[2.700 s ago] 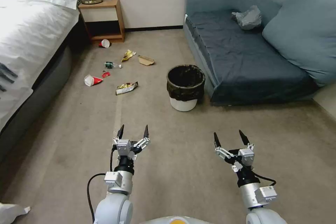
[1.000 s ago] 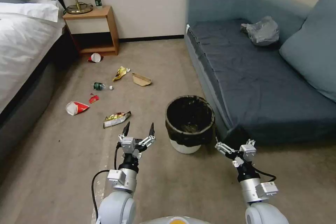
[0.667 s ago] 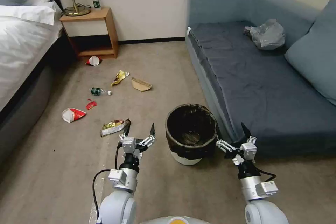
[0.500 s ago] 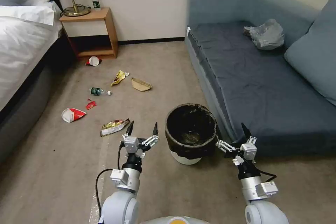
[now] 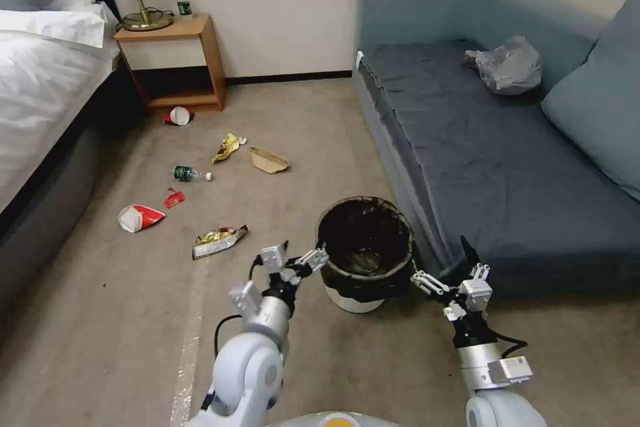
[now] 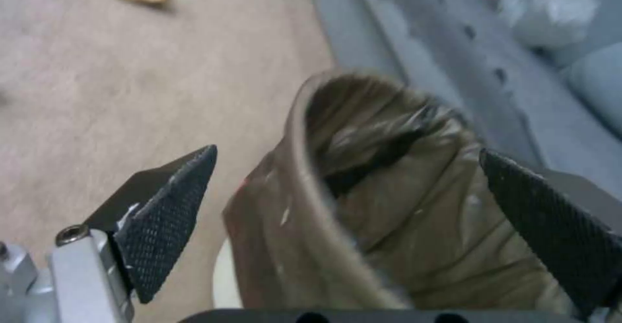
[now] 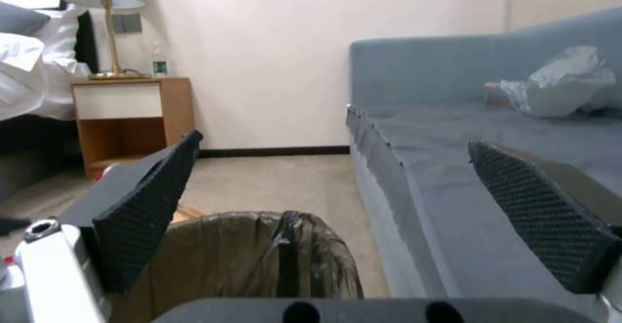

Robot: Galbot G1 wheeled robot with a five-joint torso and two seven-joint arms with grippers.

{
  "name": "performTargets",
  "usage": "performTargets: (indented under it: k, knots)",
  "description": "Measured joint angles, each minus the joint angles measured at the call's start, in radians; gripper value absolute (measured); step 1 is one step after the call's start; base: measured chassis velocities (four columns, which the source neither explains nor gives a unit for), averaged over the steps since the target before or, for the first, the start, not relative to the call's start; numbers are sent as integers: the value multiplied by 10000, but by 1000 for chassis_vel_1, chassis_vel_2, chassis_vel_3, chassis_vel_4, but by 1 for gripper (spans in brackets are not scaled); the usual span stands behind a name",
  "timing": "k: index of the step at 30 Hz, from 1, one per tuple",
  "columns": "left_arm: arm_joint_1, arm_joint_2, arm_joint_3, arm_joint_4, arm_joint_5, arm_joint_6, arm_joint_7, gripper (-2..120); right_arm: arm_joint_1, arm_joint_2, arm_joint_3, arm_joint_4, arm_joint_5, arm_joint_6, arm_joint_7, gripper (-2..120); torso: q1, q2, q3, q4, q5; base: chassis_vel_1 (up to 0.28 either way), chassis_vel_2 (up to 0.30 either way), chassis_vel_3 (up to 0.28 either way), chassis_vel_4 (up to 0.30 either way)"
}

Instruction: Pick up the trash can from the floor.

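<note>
The trash can (image 5: 363,255) is a small white bin with a black bag liner over its rim. It stands upright on the beige carpet floor (image 5: 320,140), close to the sofa's front corner. My left gripper (image 5: 303,252) is open at the can's left rim. In the left wrist view one of its fingers (image 6: 168,206) is outside the wall and the other is over the liner of the trash can (image 6: 388,206). My right gripper (image 5: 438,257) is open just right of the can, apart from it. The right wrist view has the right gripper (image 7: 334,138) beside the trash can (image 7: 259,255).
A blue-grey sofa (image 5: 507,167) with a grey plastic bag (image 5: 510,67) flanks the can on the right. Litter lies to the left: a snack wrapper (image 5: 219,240), a red cup (image 5: 139,217), a bottle (image 5: 189,174). A nightstand (image 5: 173,60) and a bed (image 5: 40,87) stand beyond.
The camera has moved closer to the can over the earlier frames. In the last half second my left arm swung right and turned its wrist, bringing the open gripper to the can's rim. The right gripper barely moved.
</note>
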State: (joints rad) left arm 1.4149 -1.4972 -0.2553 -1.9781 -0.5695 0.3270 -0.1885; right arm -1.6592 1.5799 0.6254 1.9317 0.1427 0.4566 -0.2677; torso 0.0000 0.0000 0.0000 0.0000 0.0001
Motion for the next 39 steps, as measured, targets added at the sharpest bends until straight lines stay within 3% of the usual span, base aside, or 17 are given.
performTargets:
  k: [7,16,20,33,35,39]
  knots:
    - [-641,-254,-266,1126,-474,295,167,100,-119,-25,41,-35,34,203,-151,100,0,0,0,0,-1,0,0,0,0]
    - [-904,-524,-243,1777,-687,586,1114,95,-249,-11,-62,28,-39,293,-314,100,0,0,0,-1,0,0,0,0,0]
    - [-954,-593,-256,1937,-554,769,1137,91,-295,-2,-26,74,-43,303,-370,100,0,0,1,0,-1,0,0,0,0]
    - [-984,-619,-375,2157,-347,686,1124,44,-414,-35,108,184,-7,400,-389,100,0,0,0,0,0,0,0,0,0]
    - [-940,-604,-390,2151,-264,683,1083,32,-436,-34,148,209,-44,341,-426,100,0,0,0,0,0,0,0,0,0]
    - [-911,-597,-412,2156,-194,686,1086,24,-440,-34,155,222,-62,313,-424,100,0,1,0,0,-1,0,0,0,0]
